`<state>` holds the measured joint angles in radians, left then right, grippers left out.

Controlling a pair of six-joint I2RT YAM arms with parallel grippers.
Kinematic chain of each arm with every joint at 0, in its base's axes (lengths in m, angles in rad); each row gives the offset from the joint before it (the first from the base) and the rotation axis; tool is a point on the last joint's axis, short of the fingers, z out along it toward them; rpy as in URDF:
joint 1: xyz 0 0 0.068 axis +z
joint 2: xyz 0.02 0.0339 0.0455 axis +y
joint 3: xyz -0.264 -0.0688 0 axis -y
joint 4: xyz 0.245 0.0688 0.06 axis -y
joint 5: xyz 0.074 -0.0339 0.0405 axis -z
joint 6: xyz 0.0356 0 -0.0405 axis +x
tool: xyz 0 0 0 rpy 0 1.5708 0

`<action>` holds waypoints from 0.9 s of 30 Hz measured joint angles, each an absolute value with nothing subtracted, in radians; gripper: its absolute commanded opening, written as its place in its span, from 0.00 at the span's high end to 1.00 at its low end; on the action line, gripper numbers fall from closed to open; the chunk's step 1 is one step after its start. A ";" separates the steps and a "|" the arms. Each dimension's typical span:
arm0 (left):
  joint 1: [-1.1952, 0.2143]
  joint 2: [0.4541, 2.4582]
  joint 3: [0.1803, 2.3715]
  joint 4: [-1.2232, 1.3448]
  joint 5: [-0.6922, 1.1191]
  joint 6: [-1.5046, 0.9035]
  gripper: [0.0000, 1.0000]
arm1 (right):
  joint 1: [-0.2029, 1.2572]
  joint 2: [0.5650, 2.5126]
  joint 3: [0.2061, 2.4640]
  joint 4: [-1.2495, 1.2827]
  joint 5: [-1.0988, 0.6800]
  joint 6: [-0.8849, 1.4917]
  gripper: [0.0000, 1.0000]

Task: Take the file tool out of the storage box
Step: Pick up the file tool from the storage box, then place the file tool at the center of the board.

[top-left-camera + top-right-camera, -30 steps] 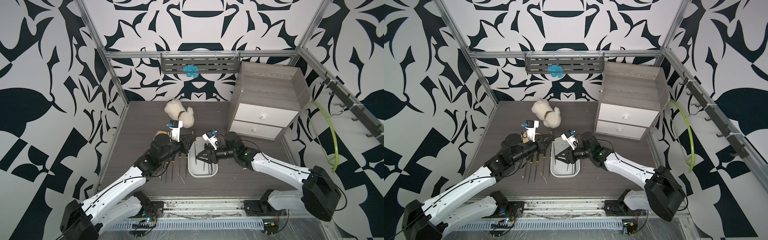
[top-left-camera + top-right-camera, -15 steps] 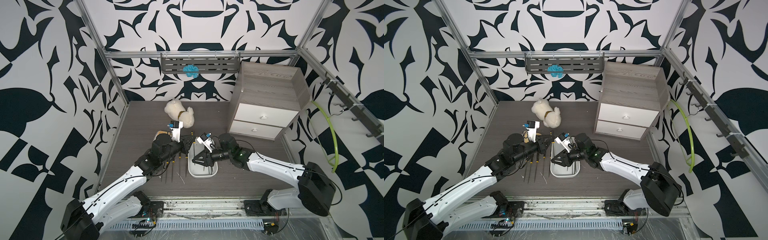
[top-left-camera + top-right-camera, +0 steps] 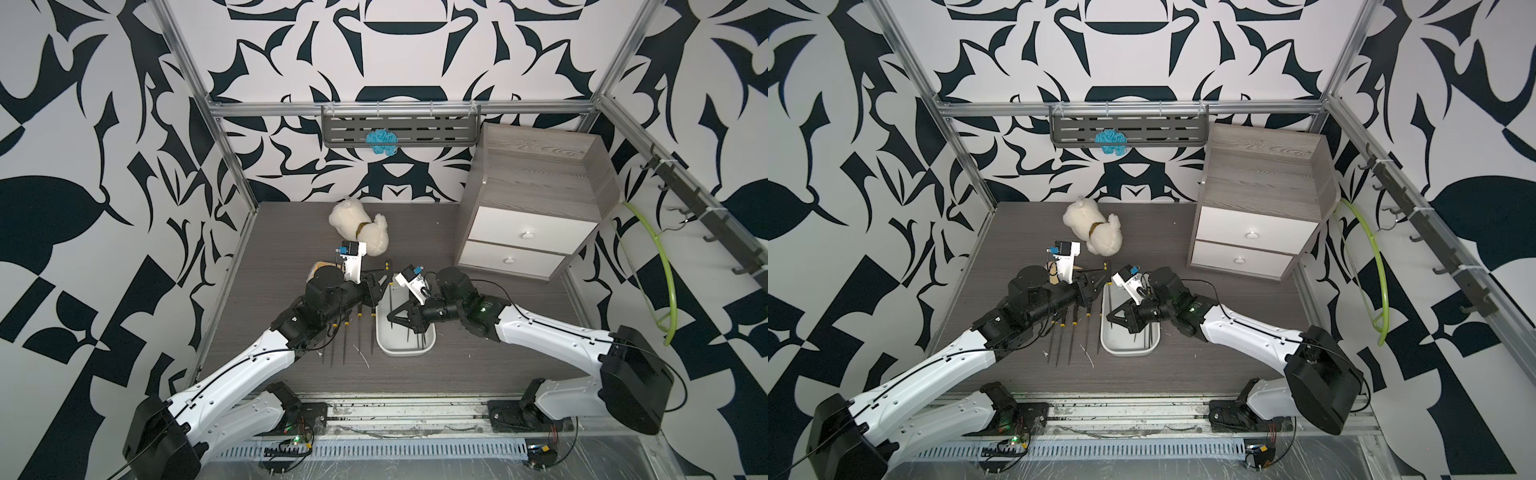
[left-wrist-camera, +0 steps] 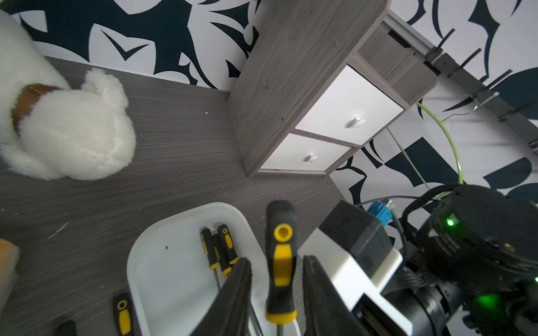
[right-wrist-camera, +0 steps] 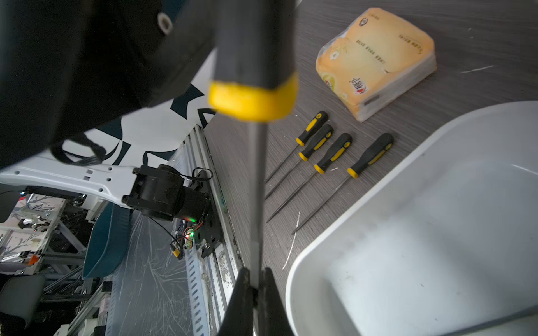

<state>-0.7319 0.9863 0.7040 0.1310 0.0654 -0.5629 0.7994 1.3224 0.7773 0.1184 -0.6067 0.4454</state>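
Note:
The file tool (image 4: 281, 261), with a black and yellow handle and a thin metal shaft (image 5: 257, 189), hangs above the left rim of the white storage box (image 3: 405, 353). My right gripper (image 5: 255, 272) is shut on the shaft below the handle; in a top view it (image 3: 392, 318) reaches over the box. My left gripper (image 4: 276, 260) is open, with a jaw on each side of the handle and a gap to it; it (image 3: 376, 286) sits at the box's far left corner. Three more files (image 4: 218, 247) lie inside the box (image 4: 163, 261).
Several files (image 5: 334, 151) lie in a row on the table left of the box (image 5: 407, 232), beside a yellow tissue pack (image 5: 375, 58). A white plush toy (image 3: 359, 228) lies behind, and a grey two-drawer cabinet (image 3: 532, 216) stands at the back right.
My right gripper moved left over the box and shut on the file's shaft. My left gripper's jaws opened off the handle.

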 measured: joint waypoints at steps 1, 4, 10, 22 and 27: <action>-0.732 0.986 0.704 0.134 0.070 -0.569 0.30 | 0.799 1.306 0.774 0.110 -0.592 0.447 1.00; -0.732 0.973 0.702 0.145 0.075 -0.588 0.12 | 0.799 1.253 0.773 0.041 -0.539 0.451 1.00; -0.732 0.910 0.696 0.162 0.074 -0.605 0.03 | 0.799 1.160 0.822 -0.332 -0.314 0.492 1.00; -0.732 1.101 0.800 0.022 0.099 -0.607 0.10 | 0.757 1.291 0.920 -0.908 -0.102 0.572 1.00; -0.732 1.182 0.867 -0.044 0.138 -0.601 0.11 | 0.697 1.441 0.947 -0.982 -0.197 0.552 1.00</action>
<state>-0.7322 1.1816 0.8673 -0.0441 0.1375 -0.6010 0.6968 1.4410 0.9470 -0.9825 -0.1967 0.5518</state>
